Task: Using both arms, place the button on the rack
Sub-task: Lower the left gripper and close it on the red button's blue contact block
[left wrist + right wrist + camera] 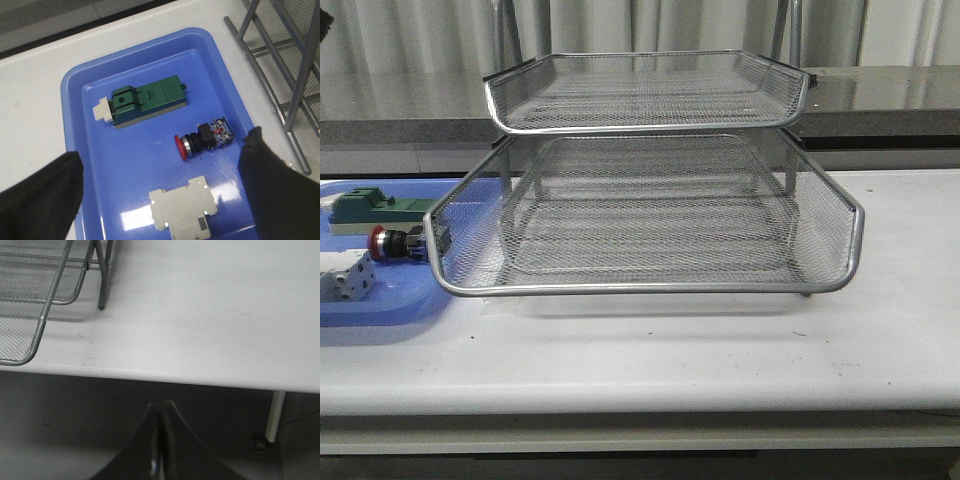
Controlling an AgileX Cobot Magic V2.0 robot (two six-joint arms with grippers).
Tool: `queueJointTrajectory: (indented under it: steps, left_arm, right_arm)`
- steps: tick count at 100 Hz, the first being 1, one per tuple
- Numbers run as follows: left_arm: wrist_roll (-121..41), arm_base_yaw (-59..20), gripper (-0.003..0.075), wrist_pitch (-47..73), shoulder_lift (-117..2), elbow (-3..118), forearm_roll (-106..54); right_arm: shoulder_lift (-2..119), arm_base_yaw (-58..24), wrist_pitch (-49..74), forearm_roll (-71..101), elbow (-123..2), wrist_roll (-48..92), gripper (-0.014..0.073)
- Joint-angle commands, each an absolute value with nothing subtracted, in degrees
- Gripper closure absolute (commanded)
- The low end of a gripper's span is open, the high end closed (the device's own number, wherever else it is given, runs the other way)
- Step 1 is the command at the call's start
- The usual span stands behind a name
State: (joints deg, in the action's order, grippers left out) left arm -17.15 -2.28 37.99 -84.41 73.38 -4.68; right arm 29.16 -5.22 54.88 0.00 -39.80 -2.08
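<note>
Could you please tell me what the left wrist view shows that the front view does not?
Only the left wrist view shows the open left gripper above the blue tray. Only the front view shows the rack whole, its mesh tiers stacked. Both show the button, green block and white-grey block lying apart in the tray.

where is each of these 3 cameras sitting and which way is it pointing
Front: ahead of the table, facing the rack; no arm shows.
Left wrist: above the blue tray, looking down on the button; open left gripper.
Right wrist: off the table's edge, facing it; shut right gripper.
All share the rack; front and left wrist share the tray.
</note>
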Motion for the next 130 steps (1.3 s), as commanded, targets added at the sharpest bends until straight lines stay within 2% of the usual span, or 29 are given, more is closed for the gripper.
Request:
queueJointTrajectory:
  steps: [1,32,54,82,130]
  left_arm:
    - [-23.8,-2.1,0.0124,38.8,-86.6,79.5,-7.4]
    - [-43.1,-2.9,0.0124,52.9,-103.2,98.0,-13.8]
    - [-50.9,-3.9,0.0124,60.6,-112.6,105.8,-13.7]
    - [-53.8,-4.0,0.0125,62.8,-118.8,107.7,-12.8]
    - [-57.4,-4.0,0.0125,63.0,-122.5,107.7,-12.1]
  right_arm:
    - [29.4,-5.0,51.4,-1.0,-41.8,-2.1,0.0662]
    - [29.4,-5.0,51.4,-1.0,-41.8,-2.1,0.0662]
    - [29.4,-5.0,51.4,-1.0,-41.8,-2.1,0.0662]
    - [29.4,-5.0,51.4,-1.0,-41.8,-2.1,0.0662]
    - [29.4,-5.0,51.4,-1.0,-41.8,-2.1,0.0662]
